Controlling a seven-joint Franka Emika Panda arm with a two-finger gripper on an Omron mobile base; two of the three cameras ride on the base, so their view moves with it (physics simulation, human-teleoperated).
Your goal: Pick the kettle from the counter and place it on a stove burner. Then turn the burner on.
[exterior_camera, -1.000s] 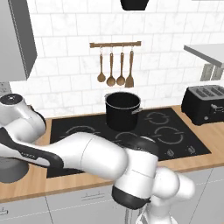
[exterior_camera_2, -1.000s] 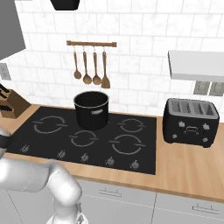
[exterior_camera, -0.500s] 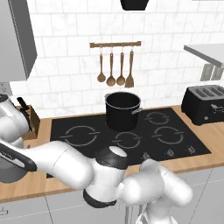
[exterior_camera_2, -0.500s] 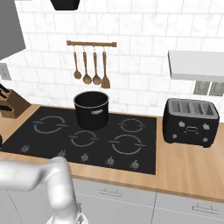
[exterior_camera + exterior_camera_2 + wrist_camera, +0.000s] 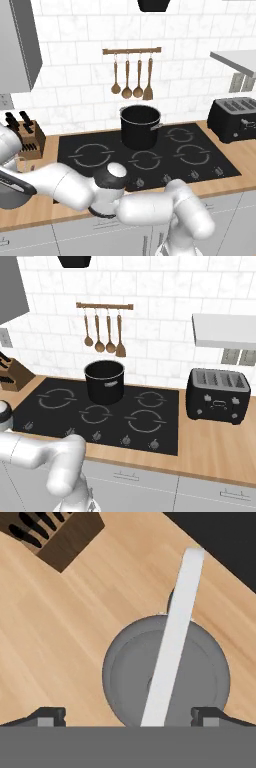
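Hand view: the tool (image 5: 127,716) hangs directly above the kettle (image 5: 200,667), its two tips spread wide at 8 and 4 o'clock, released and gripping nothing. The kettle stands on the wooden bench (image 5: 55,637), its pale handle (image 5: 172,637) running across the lid from 6 toward 12 o'clock. A knife block (image 5: 57,534) sits at 10 o'clock, well apart. The black cooktop (image 5: 225,542) lies at 2 o'clock. In the left base view, a black pot (image 5: 140,126) stands on the cooktop.
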